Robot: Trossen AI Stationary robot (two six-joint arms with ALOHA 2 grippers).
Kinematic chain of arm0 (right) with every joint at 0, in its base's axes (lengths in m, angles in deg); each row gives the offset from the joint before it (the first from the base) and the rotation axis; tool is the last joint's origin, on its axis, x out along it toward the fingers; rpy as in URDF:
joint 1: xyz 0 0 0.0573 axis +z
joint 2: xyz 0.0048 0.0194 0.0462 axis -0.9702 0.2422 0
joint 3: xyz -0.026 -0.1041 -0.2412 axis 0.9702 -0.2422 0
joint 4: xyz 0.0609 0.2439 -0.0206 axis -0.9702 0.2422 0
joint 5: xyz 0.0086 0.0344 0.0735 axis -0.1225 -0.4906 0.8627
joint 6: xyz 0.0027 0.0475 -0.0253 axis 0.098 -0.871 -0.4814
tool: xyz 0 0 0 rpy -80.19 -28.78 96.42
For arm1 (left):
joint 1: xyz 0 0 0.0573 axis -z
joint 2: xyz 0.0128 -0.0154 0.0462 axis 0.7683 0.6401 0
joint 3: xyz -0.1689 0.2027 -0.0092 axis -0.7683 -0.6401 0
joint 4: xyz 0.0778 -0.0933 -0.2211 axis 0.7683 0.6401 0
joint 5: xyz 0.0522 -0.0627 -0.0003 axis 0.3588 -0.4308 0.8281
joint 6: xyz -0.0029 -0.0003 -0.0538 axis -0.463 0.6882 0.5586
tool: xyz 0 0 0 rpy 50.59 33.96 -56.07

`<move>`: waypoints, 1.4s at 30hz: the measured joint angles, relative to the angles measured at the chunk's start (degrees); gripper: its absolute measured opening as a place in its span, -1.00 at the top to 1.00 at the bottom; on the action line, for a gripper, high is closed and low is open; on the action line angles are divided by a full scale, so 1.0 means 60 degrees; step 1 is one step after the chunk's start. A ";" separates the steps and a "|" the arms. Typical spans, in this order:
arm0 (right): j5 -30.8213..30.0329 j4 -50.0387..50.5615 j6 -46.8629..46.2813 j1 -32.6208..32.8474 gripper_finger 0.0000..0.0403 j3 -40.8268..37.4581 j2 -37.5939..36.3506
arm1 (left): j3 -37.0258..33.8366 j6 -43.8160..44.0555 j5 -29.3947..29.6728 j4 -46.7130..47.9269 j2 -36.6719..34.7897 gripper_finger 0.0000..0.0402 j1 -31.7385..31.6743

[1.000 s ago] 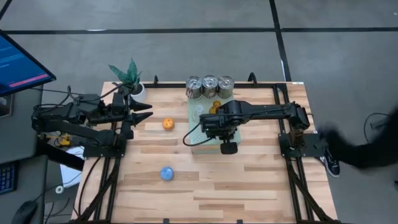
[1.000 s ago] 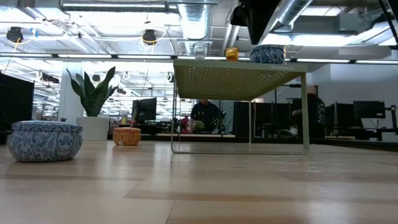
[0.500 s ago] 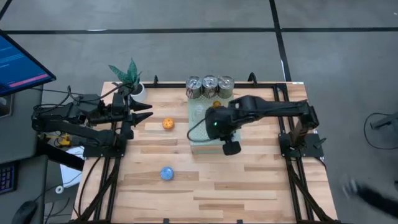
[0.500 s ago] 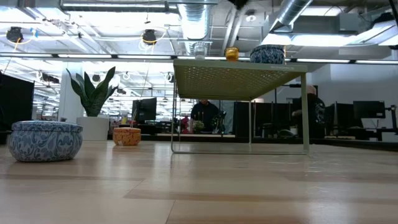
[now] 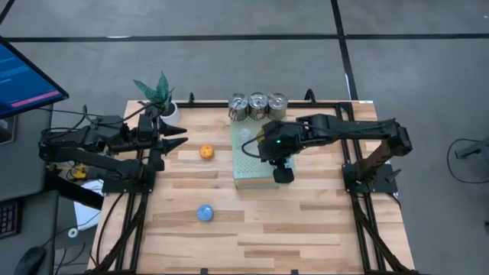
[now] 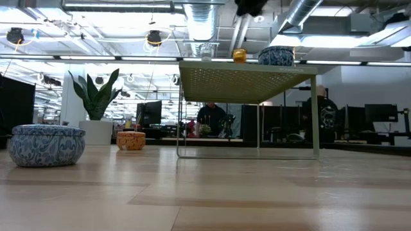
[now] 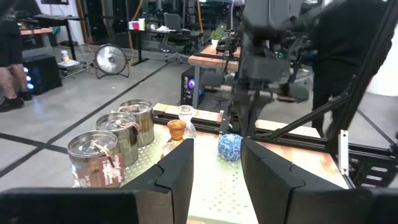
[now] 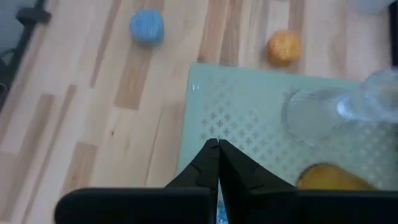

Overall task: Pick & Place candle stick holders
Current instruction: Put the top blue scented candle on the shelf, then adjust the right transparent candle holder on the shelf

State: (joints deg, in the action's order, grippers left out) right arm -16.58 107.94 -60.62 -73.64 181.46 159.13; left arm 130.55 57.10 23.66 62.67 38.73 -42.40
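Observation:
Three silver cans stand in a row at the table's far edge. On the pale-green block (image 5: 246,166) stand a blue holder (image 7: 229,147), an amber glass one (image 7: 176,129) and a clear glass one (image 7: 185,113). An orange holder (image 5: 206,152) and another blue holder (image 5: 205,212) rest on the table left of the block. My right gripper (image 8: 217,149) hangs shut above the block, touching nothing. My left gripper (image 7: 217,171) waits open at the table's left, pointing level toward the block.
A green plant in a white pot (image 5: 162,98) stands at the far left corner, close to my left arm. A monitor (image 5: 23,80) is beyond the table's left edge. Bare wood lies along the near half of the table (image 5: 306,237).
My right gripper, shut throughout, has risen from just above the blue holder on the block. Its arm has drawn back toward the table's right edge. The holders on the block have stayed where they were.

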 joint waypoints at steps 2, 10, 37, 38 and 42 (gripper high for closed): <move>0.0002 0.0342 0.0129 -0.0004 1.00 -0.0027 0.0234 | 0.0000 0.0000 0.0077 0.0004 0.0002 0.35 -0.0002; 0.0066 0.0844 0.0669 0.0117 1.00 -0.0036 0.1247 | 0.0000 0.0000 0.0188 0.0007 0.0000 0.35 -0.0001; -0.1996 0.2414 -0.0250 -0.0689 1.00 0.0660 -0.0569 | 0.0000 0.0004 0.0690 0.0000 0.0000 0.35 -0.0002; -0.2231 0.2431 -0.0494 -0.0824 1.00 0.0499 -0.0820 | 0.0000 0.0004 0.0694 -0.0009 0.0000 0.35 -0.0002; -0.2695 0.2230 -0.0918 -0.1463 1.00 -0.0695 -0.1726 | 0.0000 0.0004 0.0699 -0.0034 0.0000 0.35 -0.0002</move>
State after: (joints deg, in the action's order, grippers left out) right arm -32.75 121.32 -66.12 -82.41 177.29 148.77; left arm 130.55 57.12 27.85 62.47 38.73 -42.41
